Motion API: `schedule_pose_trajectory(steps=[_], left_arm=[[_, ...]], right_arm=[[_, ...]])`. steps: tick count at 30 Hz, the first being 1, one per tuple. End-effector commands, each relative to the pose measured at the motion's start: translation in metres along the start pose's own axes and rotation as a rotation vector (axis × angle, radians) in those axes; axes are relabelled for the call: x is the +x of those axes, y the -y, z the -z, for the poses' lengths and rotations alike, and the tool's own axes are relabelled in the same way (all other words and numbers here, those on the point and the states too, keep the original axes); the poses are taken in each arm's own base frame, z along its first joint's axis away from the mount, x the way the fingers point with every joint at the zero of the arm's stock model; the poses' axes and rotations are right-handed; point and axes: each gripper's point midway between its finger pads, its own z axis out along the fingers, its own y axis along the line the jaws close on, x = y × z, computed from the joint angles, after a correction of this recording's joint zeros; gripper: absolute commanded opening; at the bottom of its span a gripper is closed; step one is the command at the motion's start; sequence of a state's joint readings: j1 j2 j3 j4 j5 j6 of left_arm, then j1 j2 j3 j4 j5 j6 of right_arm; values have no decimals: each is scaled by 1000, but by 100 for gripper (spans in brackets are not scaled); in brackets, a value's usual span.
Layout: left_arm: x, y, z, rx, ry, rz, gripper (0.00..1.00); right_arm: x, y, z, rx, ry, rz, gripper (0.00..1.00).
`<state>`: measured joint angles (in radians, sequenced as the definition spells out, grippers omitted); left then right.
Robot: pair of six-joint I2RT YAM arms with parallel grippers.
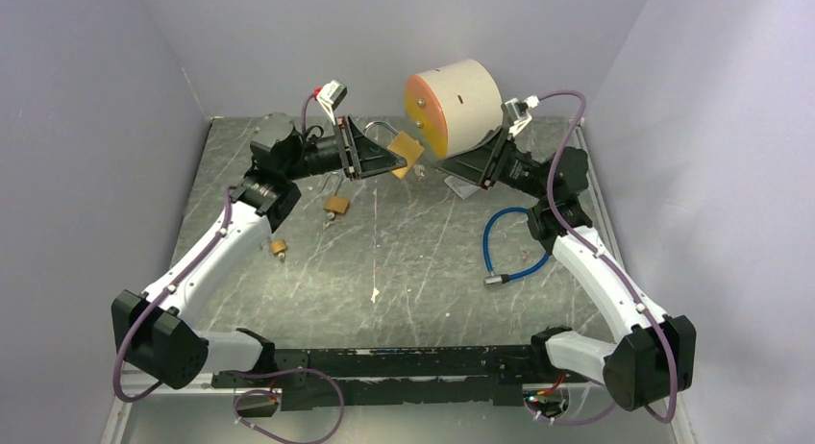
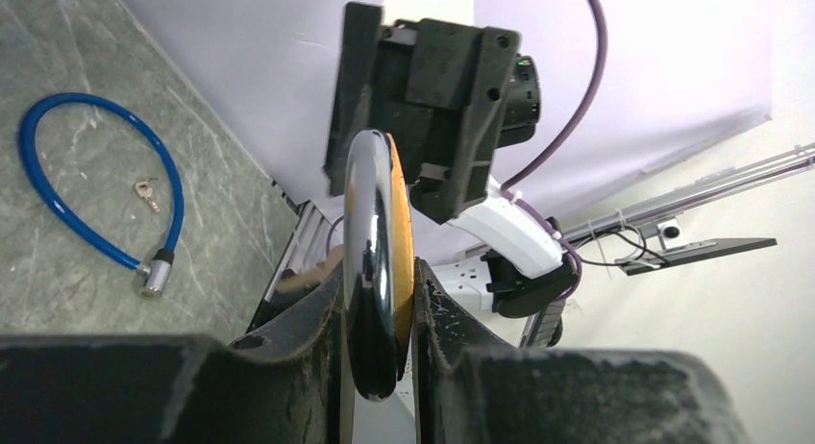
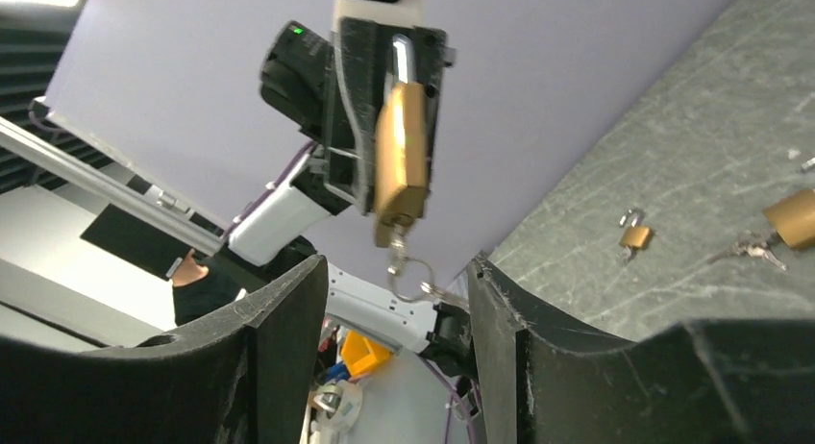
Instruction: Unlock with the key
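Padlock (image 1: pixel 407 150) sits raised off the table, pinched by the left gripper (image 1: pixel 395 159); the right gripper (image 1: pixel 444 180) faces it, just beside.

Left wrist: fingers clamp the padlock edge-on.

Right wrist: fingers spread, and the key (image 3: pixel 396 238), apparently seated in the keyhole, hangs ahead, untouched.

Likely the turning step: close on the key, then twist.

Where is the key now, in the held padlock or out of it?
In: the key sticks out under the padlock, its ring hanging free below.

Left pincer (image 2: pixel 378 300) clamped, right pincer (image 3: pixel 396 271) spread apart.
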<state>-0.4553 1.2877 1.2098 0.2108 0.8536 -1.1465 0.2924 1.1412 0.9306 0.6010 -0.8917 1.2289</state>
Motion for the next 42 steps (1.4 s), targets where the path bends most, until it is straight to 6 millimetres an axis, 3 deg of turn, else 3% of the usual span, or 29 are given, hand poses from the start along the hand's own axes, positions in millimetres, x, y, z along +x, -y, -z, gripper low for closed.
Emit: schedule_pose_trajectory(steps=[1,3,8,12,20,30,38,42], left_arm=[[-17,41,0,144,60,-94,3],[-18,40,-2,154,54,-83,3],[-17,36,-3,155,50,-75,2],[-17,34,-4,152,49,-69,3],[-15,32,-5,157,36,-54,3],[-8,29,-5,173,-2,-47,2],[23,11,-12,95,-115,-33,3],[14,9,-14,88,-53,-38,3]], right_arm=[[1,5,-6,34,-25,32,59],[3,3,-9,22,-33,33,57],[4,-10,-14,-60,-47,22,37],[1,-13,-15,-72,-42,12,34],[3,-11,-18,-68,-56,9,17],[-4,-10,-32,-50,-50,-10,11],[-28,-9,-47,-6,13,-96,3],[-25,-2,-50,36,-5,-75,3]])
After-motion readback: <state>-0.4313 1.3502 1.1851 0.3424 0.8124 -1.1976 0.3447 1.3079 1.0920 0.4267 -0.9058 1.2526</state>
